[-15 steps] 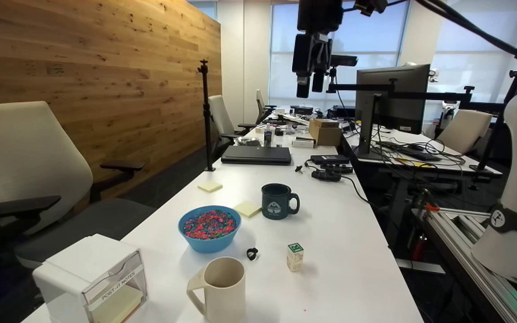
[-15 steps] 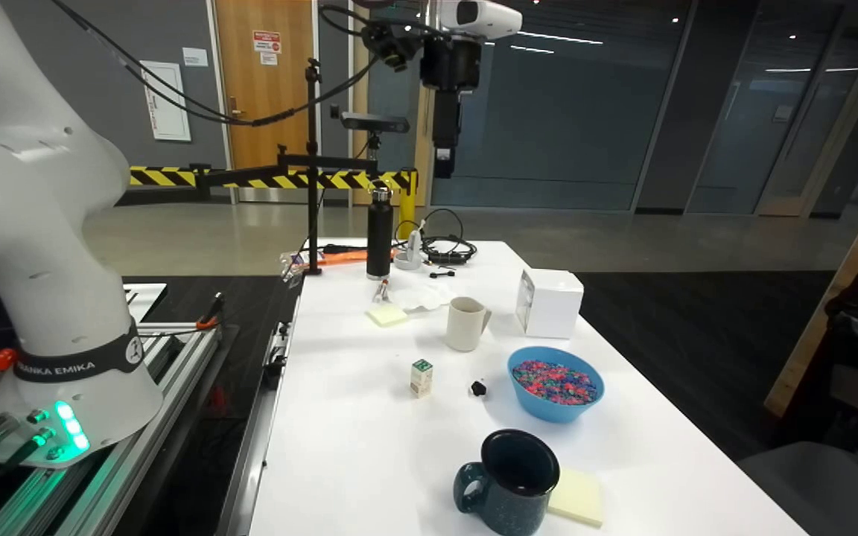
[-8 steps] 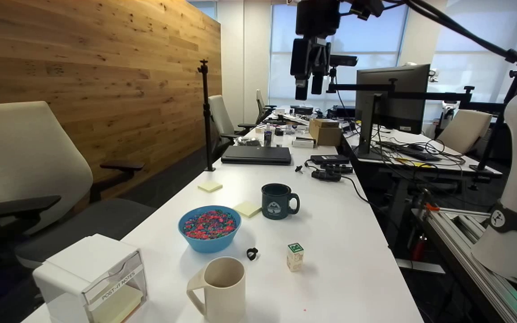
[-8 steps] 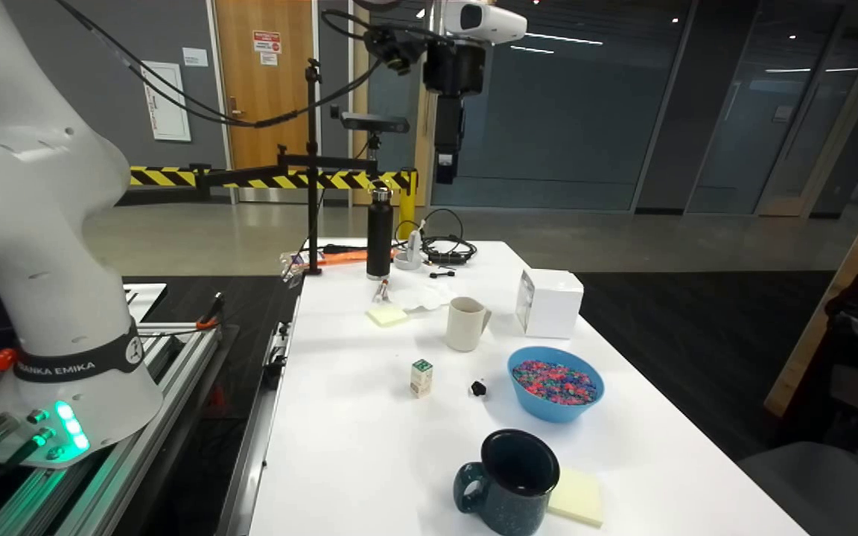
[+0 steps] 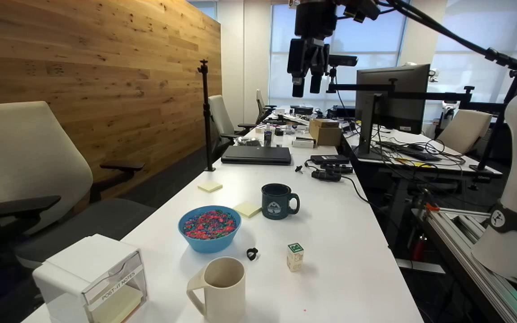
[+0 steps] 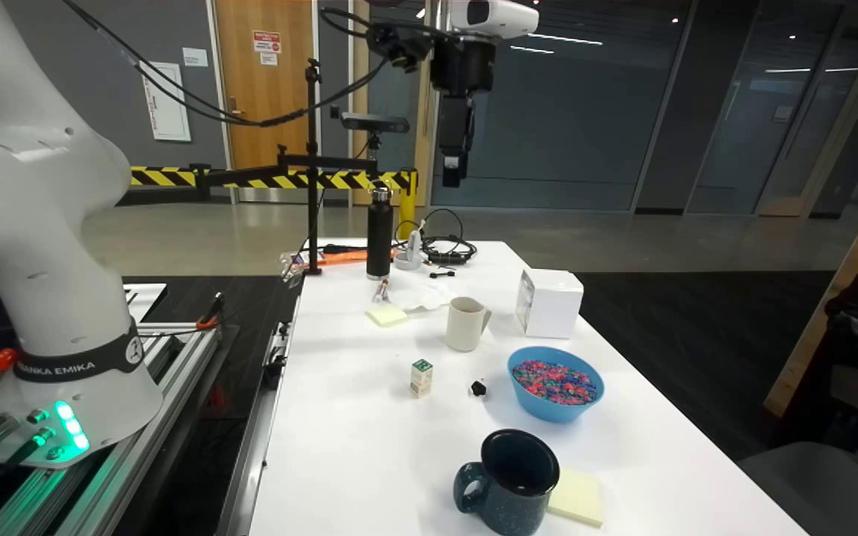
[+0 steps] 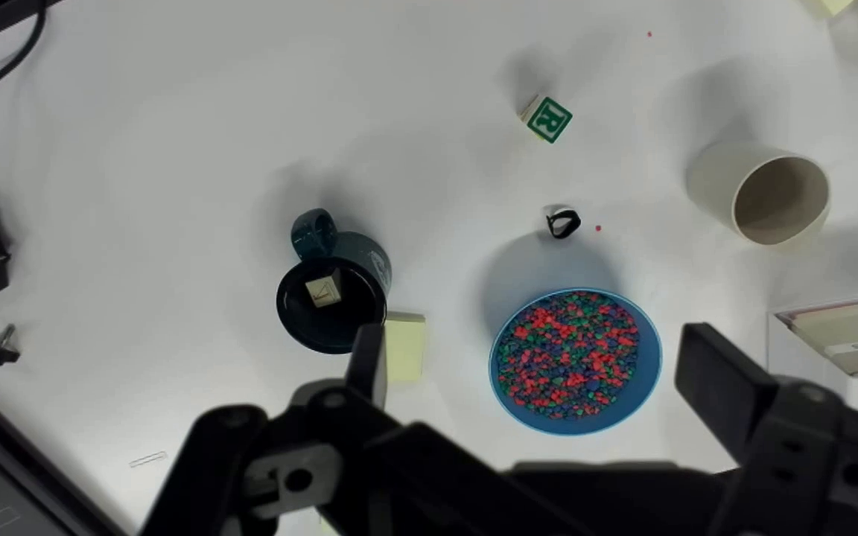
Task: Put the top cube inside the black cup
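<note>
The top cube [image 5: 295, 252] is tiny and pale with a green letter R face. It sits on another pale cube [image 5: 294, 265] in a small stack, and shows in both exterior views [image 6: 421, 368] and the wrist view [image 7: 550, 119]. The black cup [image 5: 274, 208], a dark teal-black mug with a side handle, stands upright in both exterior views [image 6: 512, 502]. In the wrist view the cup [image 7: 368, 254] holds a pale cube [image 7: 323, 291]. My gripper [image 5: 307, 89] hangs high above the table, fingers wide apart and empty. In the wrist view its fingers [image 7: 544, 365] frame the bowl far below.
A blue bowl [image 5: 210, 240] of coloured bits stands near the cup, with a sticky-note pad [image 5: 247, 209] beside it. A cream mug [image 5: 225, 291], a small black loop [image 5: 252, 254] and a white note dispenser [image 6: 550, 304] stand around. A closed laptop [image 5: 256, 155] lies farther along.
My gripper has shifted slightly left in an exterior view, and right and slightly down in an exterior view from elsewhere. It stays high and open. The cubes, cup and other things have not moved.
</note>
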`<state>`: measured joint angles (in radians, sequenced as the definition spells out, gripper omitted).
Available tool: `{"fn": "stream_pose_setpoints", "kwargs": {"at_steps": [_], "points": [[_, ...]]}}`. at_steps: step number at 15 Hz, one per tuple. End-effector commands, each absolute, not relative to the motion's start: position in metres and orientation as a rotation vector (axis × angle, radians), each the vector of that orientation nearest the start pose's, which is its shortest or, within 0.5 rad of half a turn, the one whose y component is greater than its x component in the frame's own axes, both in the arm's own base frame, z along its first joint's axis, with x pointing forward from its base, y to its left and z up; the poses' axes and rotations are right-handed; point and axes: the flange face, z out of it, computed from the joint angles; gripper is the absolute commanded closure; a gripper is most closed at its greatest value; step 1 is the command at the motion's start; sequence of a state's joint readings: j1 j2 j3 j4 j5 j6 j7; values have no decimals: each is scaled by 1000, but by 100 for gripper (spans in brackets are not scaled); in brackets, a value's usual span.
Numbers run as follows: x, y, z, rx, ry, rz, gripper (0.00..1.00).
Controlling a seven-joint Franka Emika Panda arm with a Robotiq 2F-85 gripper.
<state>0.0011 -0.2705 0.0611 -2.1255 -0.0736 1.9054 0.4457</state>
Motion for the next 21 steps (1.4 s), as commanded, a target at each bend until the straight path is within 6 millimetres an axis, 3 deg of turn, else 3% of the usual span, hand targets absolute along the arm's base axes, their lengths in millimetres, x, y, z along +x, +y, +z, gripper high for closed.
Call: {"fn": "stream_pose_setpoints", "kwargs": {"at_steps": [1, 8, 14, 18, 21], "points": [[483, 22, 528, -3137, 512, -176, 0], [476, 10, 512, -3095, 310, -170, 0], [471, 18, 504, -3051, 253, -112, 0], [470, 28, 507, -3097, 250, -168, 0], [480, 28, 505, -3097, 248, -136, 0]]}}
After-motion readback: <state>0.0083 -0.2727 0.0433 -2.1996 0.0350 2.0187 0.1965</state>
